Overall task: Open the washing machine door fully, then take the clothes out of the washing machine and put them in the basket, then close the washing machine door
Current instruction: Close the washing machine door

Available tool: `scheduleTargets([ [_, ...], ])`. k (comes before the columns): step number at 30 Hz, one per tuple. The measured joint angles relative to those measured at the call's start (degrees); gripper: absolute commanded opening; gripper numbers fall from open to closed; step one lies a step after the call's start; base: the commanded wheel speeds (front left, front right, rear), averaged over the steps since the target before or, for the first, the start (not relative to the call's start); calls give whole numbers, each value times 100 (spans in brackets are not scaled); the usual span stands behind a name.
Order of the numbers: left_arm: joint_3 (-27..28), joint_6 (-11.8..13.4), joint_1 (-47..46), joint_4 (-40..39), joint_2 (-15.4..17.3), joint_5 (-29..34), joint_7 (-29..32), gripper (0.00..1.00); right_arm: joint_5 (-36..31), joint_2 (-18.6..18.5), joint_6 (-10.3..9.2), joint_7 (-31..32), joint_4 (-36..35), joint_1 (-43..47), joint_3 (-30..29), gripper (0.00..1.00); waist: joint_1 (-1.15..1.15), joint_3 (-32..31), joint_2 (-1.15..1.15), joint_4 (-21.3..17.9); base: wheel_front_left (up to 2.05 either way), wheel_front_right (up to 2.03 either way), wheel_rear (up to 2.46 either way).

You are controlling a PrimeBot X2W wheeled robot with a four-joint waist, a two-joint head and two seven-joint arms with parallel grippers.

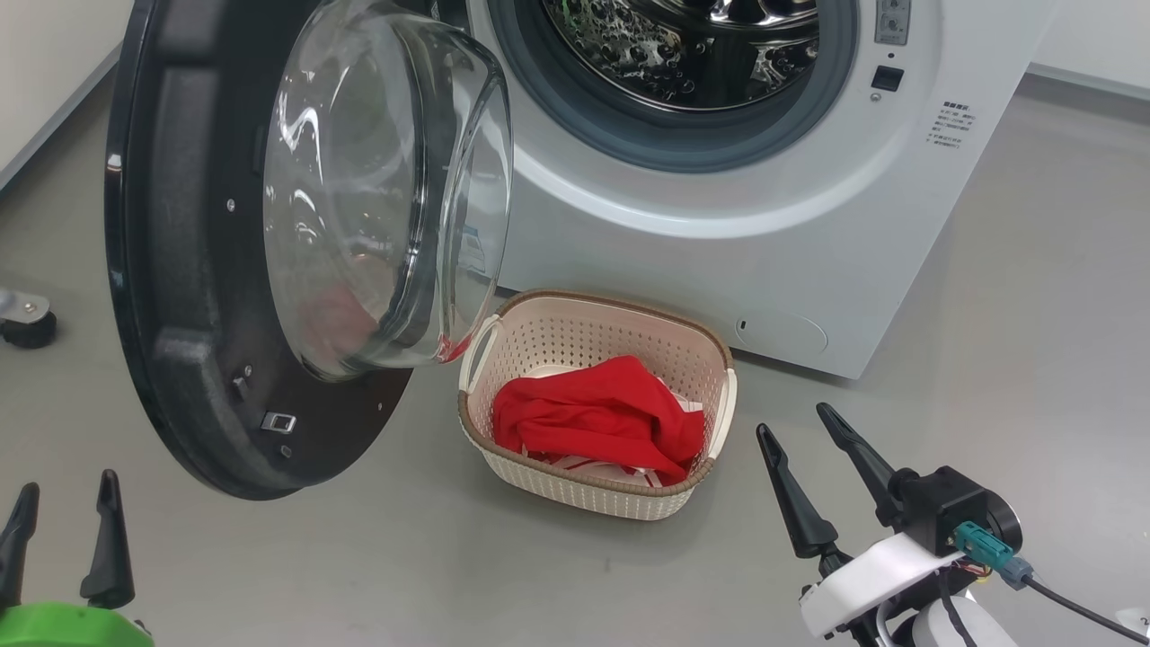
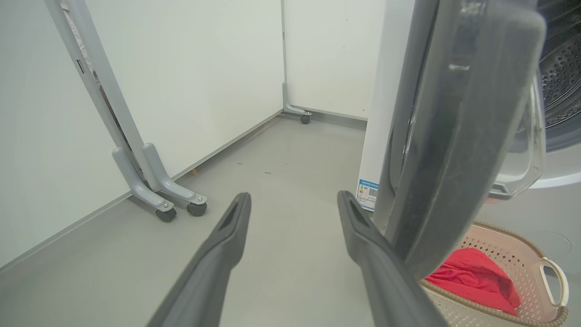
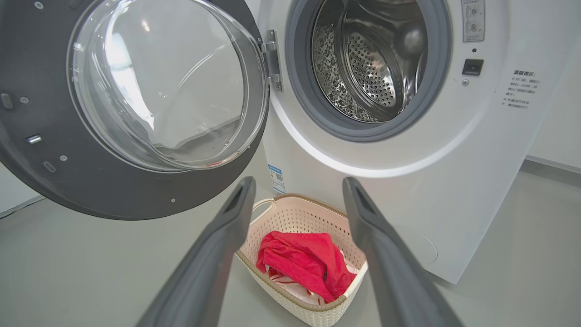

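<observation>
— Clothes [image 1: 602, 418], head view: where do they lie?
— In the basket [image 1: 575, 337], lower centre of the frame, on the floor [image 1: 1033, 314] just in front of the washing machine [image 1: 719, 261]. The plain red garment lies on top, and a white one with red stripes shows beneath it.
— And the washing machine door [image 1: 180, 270]?
— Swung wide, filling the upper left. The part of the drum [image 1: 692, 45] seen at the top edge is bare steel. The left gripper [image 1: 70, 483], lower left, and the right gripper [image 1: 792, 420], lower right, both have their fingers spread and carry nothing.
— Left wrist view?
— The left gripper [image 2: 294, 194] is released and empty, pointing over grey floor. The door's edge [image 2: 463, 136] rises at the right of the frame, close beside the right-hand finger; contact cannot be confirmed. The basket [image 2: 522, 259], with red cloth in it, sits at the lower right.
— Right wrist view?
— The right gripper [image 3: 299, 179] is likewise released and empty. The basket [image 3: 295, 218] lies between its fingers at bottom centre. The drum [image 3: 367, 68], upper centre, shows no garment. The door [image 3: 113, 190] stands open at the upper left.
— Assessment?
— Door opened: done. Unloading: judged complete, with both garments in the basket. Outstanding: closing the door. Neither gripper is on it yet.
</observation>
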Motion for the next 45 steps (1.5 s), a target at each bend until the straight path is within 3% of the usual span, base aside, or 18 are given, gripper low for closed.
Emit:
scheduleTargets([
  [7,-21,-1,-16,77,27,60,-46,100,0,0,0,-43,9,-1,-1,100,0,-8,0,-8,0,0,0],
  [9,-68,-1,-48,98,42,59,-52,22,0,1,0,-43,14,-1,-1,100,0,-13,0,-8,0,0,0],
  [10,-93,-2,-56,105,45,59,-53,22,1,1,0,-43,19,-1,-1,100,0,-16,0,-8,0,0,0],
  [11,-118,-14,-63,110,48,59,-52,0,1,1,0,-43,22,-1,-1,100,0,-18,0,-9,0,0,0],
  [19,-178,-15,-102,113,125,33,-54,0,41,10,1,-43,40,-1,-7,100,0,-36,0,-6,0,0,0],
  [30,-140,-15,-550,-105,188,-731,55,0,41,23,1,-44,65,-1,-14,100,0,-45,0,10,0,0,0],
  [36,5,-15,-799,-81,148,-1780,713,0,41,24,1,-45,78,-1,-13,100,0,-68,0,12,0,0,0],
  [45,642,-10,-1208,81,-401,-3755,2017,0,41,30,1,-48,116,0,-7,100,0,-134,0,9,0,0,0],
])
